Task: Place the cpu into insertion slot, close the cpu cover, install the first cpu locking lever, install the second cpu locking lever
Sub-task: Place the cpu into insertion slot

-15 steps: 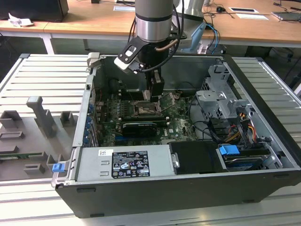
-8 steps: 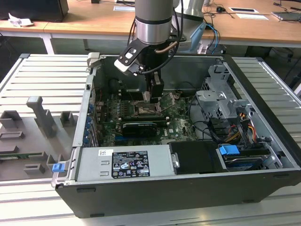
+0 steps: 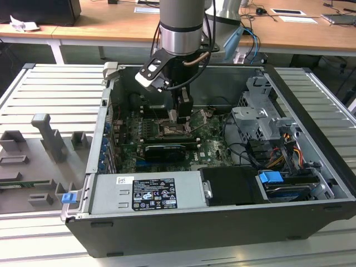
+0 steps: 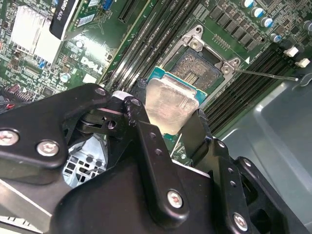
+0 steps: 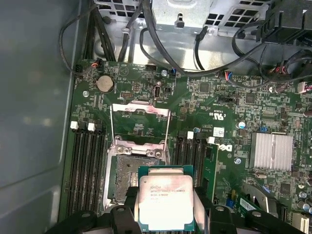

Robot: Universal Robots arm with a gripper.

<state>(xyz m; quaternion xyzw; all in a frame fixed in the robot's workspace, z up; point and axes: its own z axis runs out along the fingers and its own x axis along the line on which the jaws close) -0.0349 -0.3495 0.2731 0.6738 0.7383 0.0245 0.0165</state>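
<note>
I have the gripper pinching the cpu by two opposite edges. Its metal face is up and roughly level, so it can go down flat. In both wrist views the cpu hangs just above the slot, overlapping the slot's near edge. I judge it is not yet seated. The cover lies swung back past the slot's far side, which leaves the socket bare to receive the chip. A thin lever juts out beside the slot, clear of it. Long memory slots flank the slot. The board lies in the floor of an open case resting on a slatted metal bench, with wooden desks behind.
</note>
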